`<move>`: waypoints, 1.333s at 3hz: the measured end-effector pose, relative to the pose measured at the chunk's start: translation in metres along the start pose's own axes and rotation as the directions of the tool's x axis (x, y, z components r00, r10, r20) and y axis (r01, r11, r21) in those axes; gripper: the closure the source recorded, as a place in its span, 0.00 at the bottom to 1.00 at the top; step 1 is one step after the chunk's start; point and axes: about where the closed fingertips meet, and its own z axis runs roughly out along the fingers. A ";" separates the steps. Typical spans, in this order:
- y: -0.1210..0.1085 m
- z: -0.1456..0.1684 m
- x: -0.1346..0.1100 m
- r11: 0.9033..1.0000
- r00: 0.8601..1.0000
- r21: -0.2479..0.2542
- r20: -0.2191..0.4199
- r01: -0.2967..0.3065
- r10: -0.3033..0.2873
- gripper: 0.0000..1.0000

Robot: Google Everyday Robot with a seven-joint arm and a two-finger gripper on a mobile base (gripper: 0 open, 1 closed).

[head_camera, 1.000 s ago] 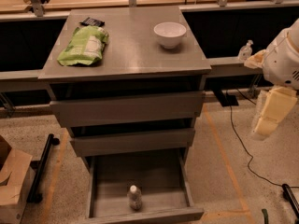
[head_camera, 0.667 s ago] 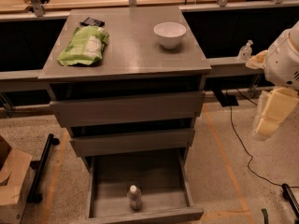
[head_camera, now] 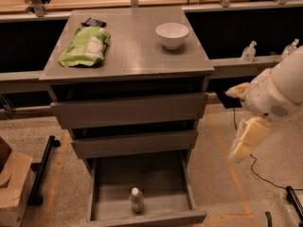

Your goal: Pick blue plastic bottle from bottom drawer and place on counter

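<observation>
The blue plastic bottle [head_camera: 136, 200], clear with a white cap, stands upright near the front of the open bottom drawer [head_camera: 156, 181]. The two upper drawers are shut. The counter [head_camera: 135, 48] is the grey cabinet top above them. My gripper [head_camera: 246, 144] hangs at the end of the white arm to the right of the cabinet, level with the middle drawer. It is well away from the bottle and holds nothing that I can see.
A white bowl [head_camera: 172, 34], a green bag [head_camera: 85, 46] and a small black object [head_camera: 93, 22] lie on the counter. Two pump bottles [head_camera: 248, 52] stand on the narrow grey ledge at right. A cardboard box [head_camera: 12, 183] sits on the floor at left.
My arm and gripper have moved left and down, closer to the cabinet's right side. The bottle and drawer have not moved.
</observation>
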 end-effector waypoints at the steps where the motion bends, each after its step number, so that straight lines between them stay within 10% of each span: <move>1: -0.006 0.047 0.003 1.000 0.994 0.018 0.104 -0.021 0.019 0.00; 4: -0.015 0.082 0.000 0.997 0.981 0.054 0.187 -0.052 0.041 0.00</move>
